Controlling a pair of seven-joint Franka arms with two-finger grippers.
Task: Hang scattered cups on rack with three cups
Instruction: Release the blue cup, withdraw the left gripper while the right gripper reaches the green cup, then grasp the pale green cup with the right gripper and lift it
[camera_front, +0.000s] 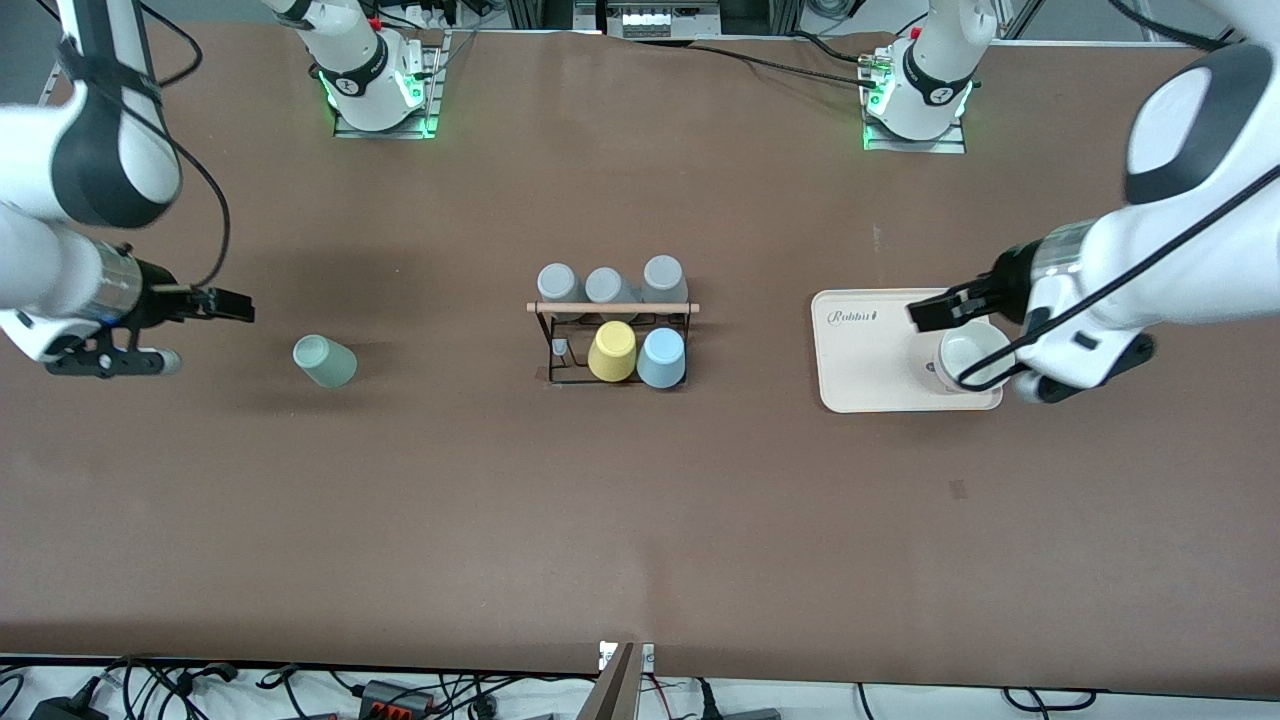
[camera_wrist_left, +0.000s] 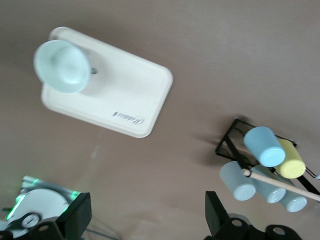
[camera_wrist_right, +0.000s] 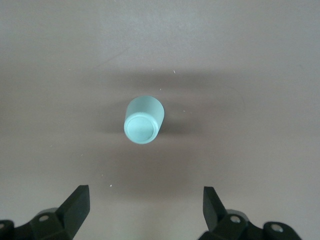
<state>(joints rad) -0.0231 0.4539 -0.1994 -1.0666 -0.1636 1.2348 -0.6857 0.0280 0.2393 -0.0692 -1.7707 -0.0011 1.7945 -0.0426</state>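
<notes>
Brown tabletop. Black wire rack (camera_front: 612, 345) is carrying three grey cups (camera_front: 608, 285), a yellow cup (camera_front: 612, 351) and the light blue cup (camera_front: 662, 357). Mint green cup (camera_front: 324, 361) is sitting upside down toward the right arm's end, unhung. Right gripper (camera_front: 205, 328) is hovering beside it, jaws wide, empty; judged next: descend and grasp. Left gripper (camera_front: 975, 345) is moving over the cream tray (camera_front: 860, 350), jaws spread, empty.

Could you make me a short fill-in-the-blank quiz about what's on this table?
1. The small black wire rack holds ____ grey cups.
2. The pale mint green cup lies on the ____.
3. The white bowl sits on the cream ____.
4. Beside the yellow cup hangs a light ____ cup.

Missing words: three; table; tray; blue
</notes>
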